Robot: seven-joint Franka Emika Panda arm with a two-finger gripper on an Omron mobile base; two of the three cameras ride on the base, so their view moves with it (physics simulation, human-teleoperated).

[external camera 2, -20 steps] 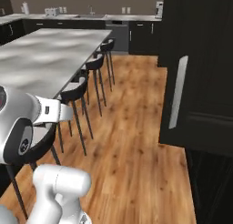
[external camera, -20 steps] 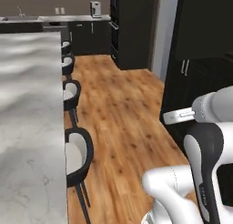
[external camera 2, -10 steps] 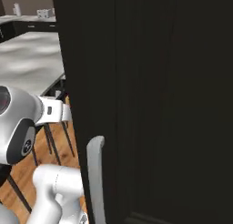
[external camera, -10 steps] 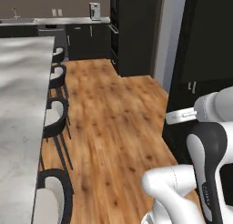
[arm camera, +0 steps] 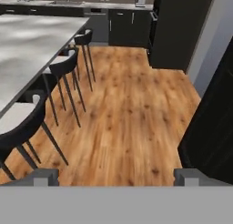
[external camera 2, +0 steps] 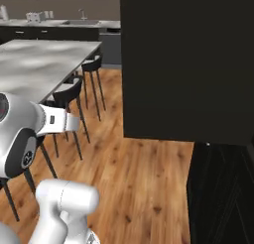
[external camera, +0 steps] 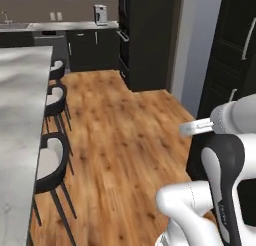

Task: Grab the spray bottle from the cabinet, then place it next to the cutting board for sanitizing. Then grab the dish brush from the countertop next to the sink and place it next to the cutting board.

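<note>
In the hand view my gripper [arm camera: 116, 178] is open, with bare wooden floor between its two grey fingertips [arm camera: 42, 176]. It hangs in the aisle and touches nothing. The tall black cabinet [external camera: 235, 65] with a slim silver handle [external camera: 247, 38] rises close on my right. It is a big dark block [external camera 2: 188, 64] in the right base view and a dark edge [arm camera: 214, 127] in the hand view. Far back, a faucet [external camera 2: 82, 13] marks the sink on the rear countertop [external camera 2: 64, 24]. The spray bottle, cutting board and dish brush are out of view.
A long marble island [external camera: 20, 100] runs along the left, with black stools [external camera: 50, 160] tucked against its edge. Wooden floor [external camera: 120, 130] forms the aisle between the island and the cabinet. A small white appliance [external camera: 100, 14] stands on the back counter.
The whole picture has shifted, so the base has driven and turned. The cabinet front stands further from the right base camera. The gripper stays open.
</note>
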